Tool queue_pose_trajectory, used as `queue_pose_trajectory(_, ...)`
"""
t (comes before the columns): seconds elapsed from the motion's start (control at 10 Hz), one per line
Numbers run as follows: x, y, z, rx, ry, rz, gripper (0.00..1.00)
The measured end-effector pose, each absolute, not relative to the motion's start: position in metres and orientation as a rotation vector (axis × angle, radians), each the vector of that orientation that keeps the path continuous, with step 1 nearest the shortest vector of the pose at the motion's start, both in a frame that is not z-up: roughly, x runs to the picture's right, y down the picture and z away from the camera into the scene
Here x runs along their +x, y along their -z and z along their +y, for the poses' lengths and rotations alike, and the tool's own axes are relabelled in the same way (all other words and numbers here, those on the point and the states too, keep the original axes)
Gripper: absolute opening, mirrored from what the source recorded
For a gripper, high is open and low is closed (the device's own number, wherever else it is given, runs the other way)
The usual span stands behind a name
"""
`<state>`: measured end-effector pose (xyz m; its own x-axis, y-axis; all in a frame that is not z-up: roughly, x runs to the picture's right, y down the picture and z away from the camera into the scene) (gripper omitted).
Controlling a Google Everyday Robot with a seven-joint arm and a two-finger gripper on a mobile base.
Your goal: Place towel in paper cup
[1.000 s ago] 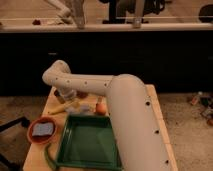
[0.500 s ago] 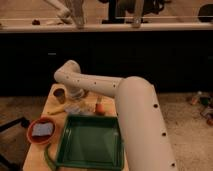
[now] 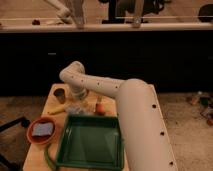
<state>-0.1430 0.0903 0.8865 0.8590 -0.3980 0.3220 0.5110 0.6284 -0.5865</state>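
Towel (image 3: pixel 76 108): pale crumpled mass on tabletop (image 3: pixel 34 159), left of centre, just behind back edge of green tray (image 3: pixel 90 142). ID tentative. It is not in the cup.

Paper cup (image 3: pixel 60 95): upright, near back-left corner, just left of towel. Contents not discernible; nothing seen sticking out of the rim.

Gripper (image 3: pixel 79 98): at end of white arm (image 3: pixel 135 115), pointing down, directly over towel and just right of the cup. Opening: cannot tell, since the wrist housing covers it. Hold on towel: cannot tell either.

Other items:
- Red bowl (image 3: pixel 41 131) w/ blue sponge (image 3: pixel 42 129), front-left area.
- Yellow obj. (image 3: pixel 56 110) btwn cup and bowl.
- Orange obj. (image 3: pixel 100 107) right of towel, near tray's back edge.

Task status (est.): early stage.
- Done: gripper is at pick pos. over towel.
- Left: grip towel if not already gripped, lift it clear of tabletop, shift short way toward back-left corner, centre over cup rim, lower, release.

Note: cup mouth looks narrow vs. towel bulk, so the cloth probably needs pushing down to stay inside.
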Motion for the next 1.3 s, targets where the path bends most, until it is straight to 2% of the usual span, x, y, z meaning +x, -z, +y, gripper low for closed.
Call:
queue_pose_trajectory(0.5, -0.154, -0.899, 0.087, -0.720, 0.537, -0.197, 0.80)
queue_pose_trajectory(1.3, -0.157, -0.911, 0.109, -0.769, 0.530, -0.231, 0.80)
